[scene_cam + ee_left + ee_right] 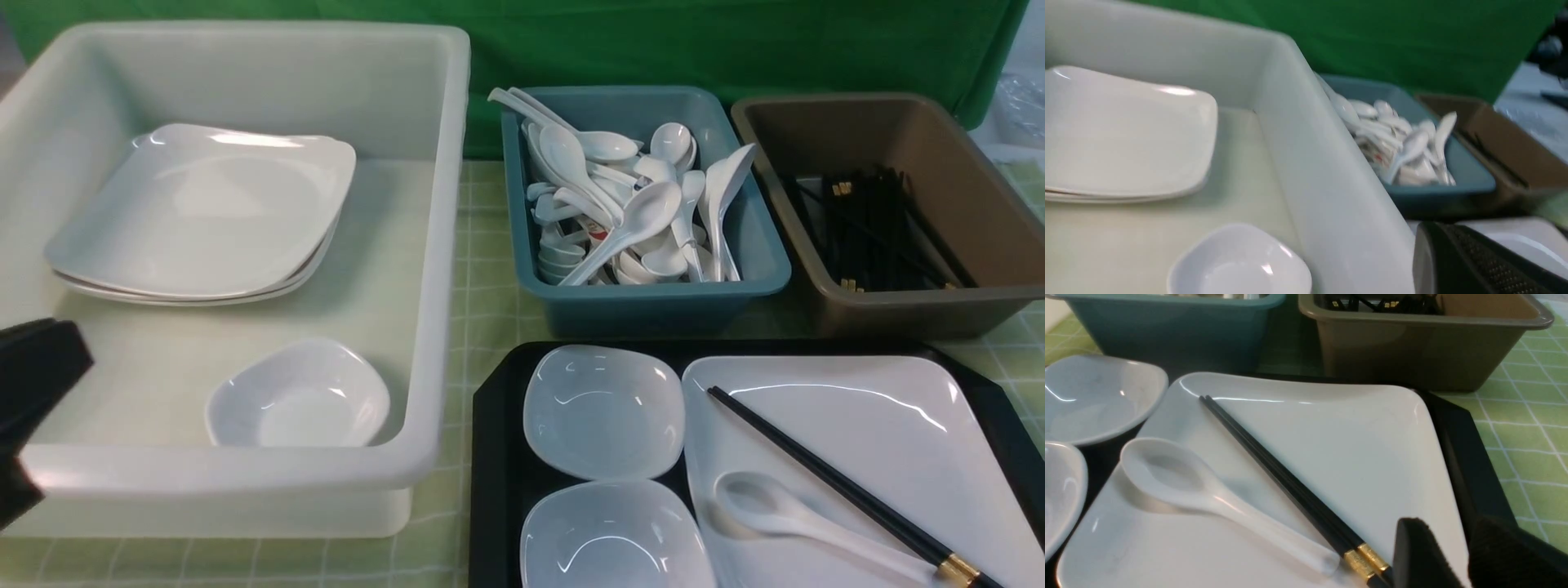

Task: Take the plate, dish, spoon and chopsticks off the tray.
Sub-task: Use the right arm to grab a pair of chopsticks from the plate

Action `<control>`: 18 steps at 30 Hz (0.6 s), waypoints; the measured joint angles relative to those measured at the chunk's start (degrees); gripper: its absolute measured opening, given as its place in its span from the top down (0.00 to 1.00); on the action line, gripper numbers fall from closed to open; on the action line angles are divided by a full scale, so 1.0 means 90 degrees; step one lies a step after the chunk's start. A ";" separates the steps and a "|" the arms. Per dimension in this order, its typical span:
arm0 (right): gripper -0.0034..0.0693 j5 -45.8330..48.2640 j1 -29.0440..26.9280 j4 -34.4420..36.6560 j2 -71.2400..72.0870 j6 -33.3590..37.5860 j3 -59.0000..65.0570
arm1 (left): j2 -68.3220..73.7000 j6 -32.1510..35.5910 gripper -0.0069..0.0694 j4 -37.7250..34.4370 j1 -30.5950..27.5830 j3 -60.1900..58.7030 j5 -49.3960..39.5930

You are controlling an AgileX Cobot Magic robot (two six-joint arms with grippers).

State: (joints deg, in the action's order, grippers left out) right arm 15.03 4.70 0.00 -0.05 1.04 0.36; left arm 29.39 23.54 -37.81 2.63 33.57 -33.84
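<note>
I get bright, even overhead light with soft shadows; glare streaks the plate [882,441], and my left wrist view is blurred.

Front view looks forward over the whole scene. Left wrist camera sits close behind the left gripper [1457,261], facing the white tub [1306,155]. Right wrist camera sits low behind the right gripper [1453,531], the plate [1351,449] just ahead (all three views share the teal tub [645,287]).

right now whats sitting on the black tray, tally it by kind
plate: 1
small dishes: 2
spoon: 1
chopsticks: 2, one pair
total on the tray: 6
</note>
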 joint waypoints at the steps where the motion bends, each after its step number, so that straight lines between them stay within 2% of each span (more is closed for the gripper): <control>1: 0.63 0.0000 0.0000 0.0000 0.0000 0.0000 0.0000 | 0.0307 0.0056 0.88 0.0077 0.0186 0.0162 -0.0089; 5: 0.63 0.0000 0.0000 0.0000 0.0000 0.0000 0.0000 | 0.1670 0.0158 0.88 0.0488 0.1221 0.0803 -0.0271; 10: 0.63 -0.0496 0.0000 0.0152 0.0000 -0.0258 0.0002 | 0.2311 0.0474 0.88 0.0494 0.1837 0.1059 -0.0264; 13: 0.63 -0.1076 0.0000 0.0553 0.0000 -0.1096 0.0002 | 0.2385 0.0609 0.88 0.0494 0.2045 0.1078 -0.0235; 14: 0.63 -0.1565 0.0000 0.0800 0.0000 -0.1885 0.0002 | 0.2385 0.0652 0.88 0.0494 0.2093 0.1078 -0.0229; 15: 0.63 -0.1740 0.0000 0.0866 0.0000 -0.2351 0.0002 | 0.2385 0.0668 0.88 0.0494 0.2108 0.1078 -0.0222; 18: 0.63 -0.2260 0.0000 0.0996 0.0000 -0.3069 0.0002 | 0.2385 0.0692 0.88 0.0494 0.2119 0.1080 -0.0179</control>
State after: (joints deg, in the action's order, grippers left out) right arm -5.32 4.70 8.96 -0.05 -26.58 0.39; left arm 50.85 29.77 -33.37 21.70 43.29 -35.45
